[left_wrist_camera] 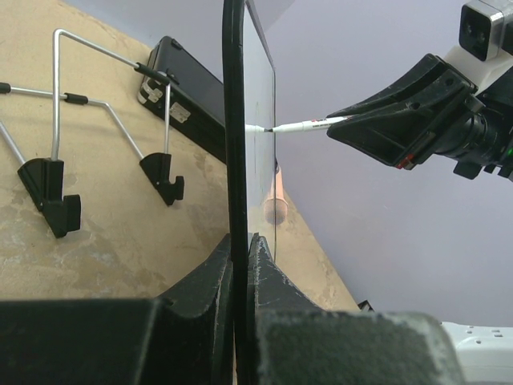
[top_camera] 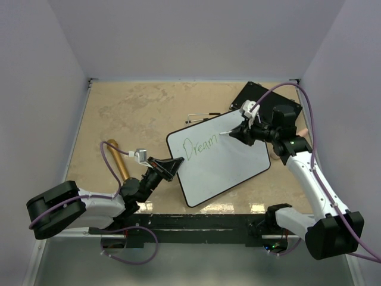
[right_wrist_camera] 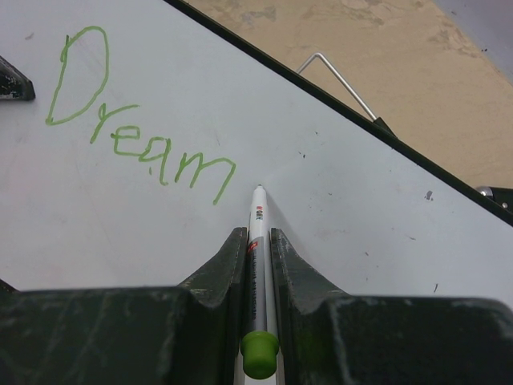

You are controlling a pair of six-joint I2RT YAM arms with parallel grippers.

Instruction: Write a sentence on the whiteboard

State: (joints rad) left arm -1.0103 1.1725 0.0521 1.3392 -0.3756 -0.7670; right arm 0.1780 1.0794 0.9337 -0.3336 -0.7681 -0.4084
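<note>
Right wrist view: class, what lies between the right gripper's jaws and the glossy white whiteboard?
A green-capped white marker, gripped by the jaws, tip at the whiteboard, in the right wrist view.

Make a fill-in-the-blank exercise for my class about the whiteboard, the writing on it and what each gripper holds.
1. The only word on the whiteboard reads ____.
2. Its letters are ____ in colour.
3. The right gripper is shut on a white ____ with a green back end.
4. The left gripper is shut on the edge of the ____.

Missing words: Dream; green; marker; whiteboard.
</note>
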